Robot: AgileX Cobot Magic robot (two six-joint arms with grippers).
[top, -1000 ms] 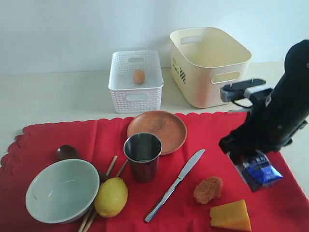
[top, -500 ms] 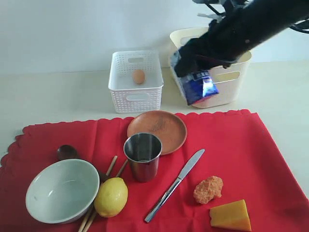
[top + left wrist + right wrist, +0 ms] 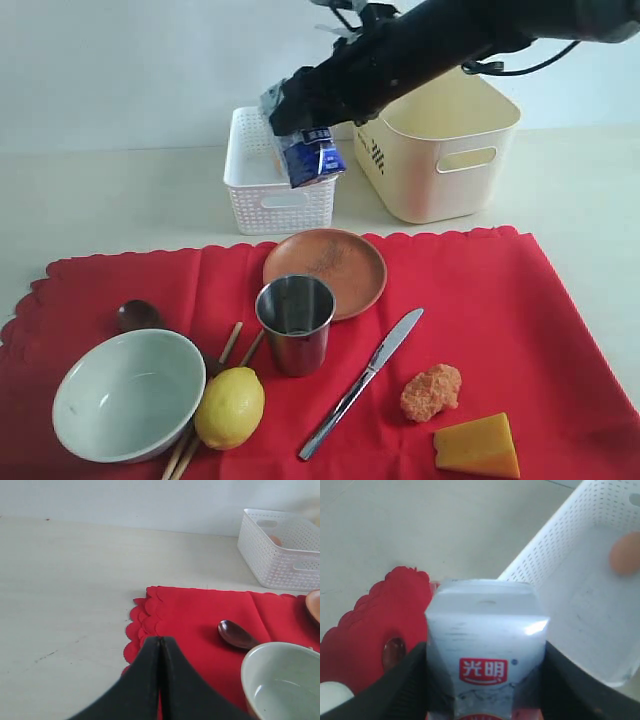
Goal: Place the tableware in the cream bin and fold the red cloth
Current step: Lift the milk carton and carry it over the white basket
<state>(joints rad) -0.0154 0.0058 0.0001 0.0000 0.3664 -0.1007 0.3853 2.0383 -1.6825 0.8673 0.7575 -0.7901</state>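
Clamped on the carton, the right pincer hangs over the basket in the exterior view. Its arm reaches in from the right, in front of the bin. Bin and basket stand side by side on the table, behind the cloth. The carton hides part of the basket's inside. On the cloth lie the plate, the cup just in front of it, the knife, bowl, spoon and chopsticks. A lemon sits on the chopsticks beside the bowl. An orange lump and cheese lie near the knife.

Left wrist view: the left pincer is clenched on nothing, fingers pressed together above the cloth's scalloped edge. Spoon and bowl lie near it, the basket well apart.

Right wrist view: the carton fills the gap between the fingers. Beneath it is the basket, with an egg inside.
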